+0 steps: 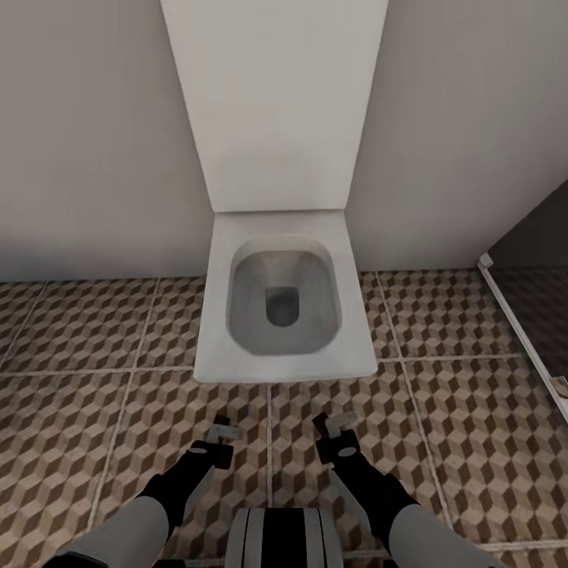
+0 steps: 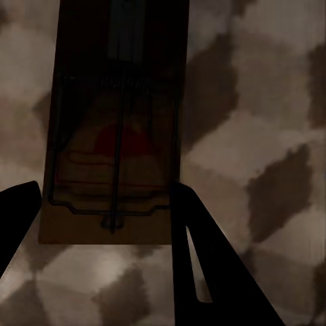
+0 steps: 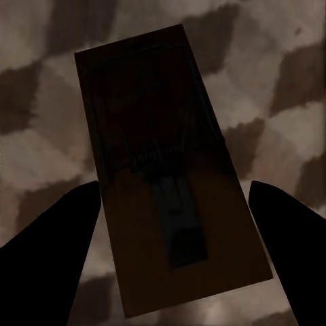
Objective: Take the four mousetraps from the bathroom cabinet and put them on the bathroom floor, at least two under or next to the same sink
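A: Left side?
B: The left gripper (image 1: 223, 432) hangs over the bathroom floor (image 1: 79, 410), its fingers (image 2: 204, 272) pinching a mousetrap (image 2: 112, 136) by its edges, red spot showing.

A: Centre?
B: A white toilet (image 1: 284, 315) stands against the wall (image 1: 87, 142), bowl open, just ahead of both arms.

A: Right side?
B: The right gripper (image 1: 335, 426) hangs level with the left one; a second mousetrap (image 3: 170, 176) sits between its fingers (image 3: 61, 251), though whether they touch it cannot be told. A dark framed panel (image 1: 536, 315) borders the tiles.
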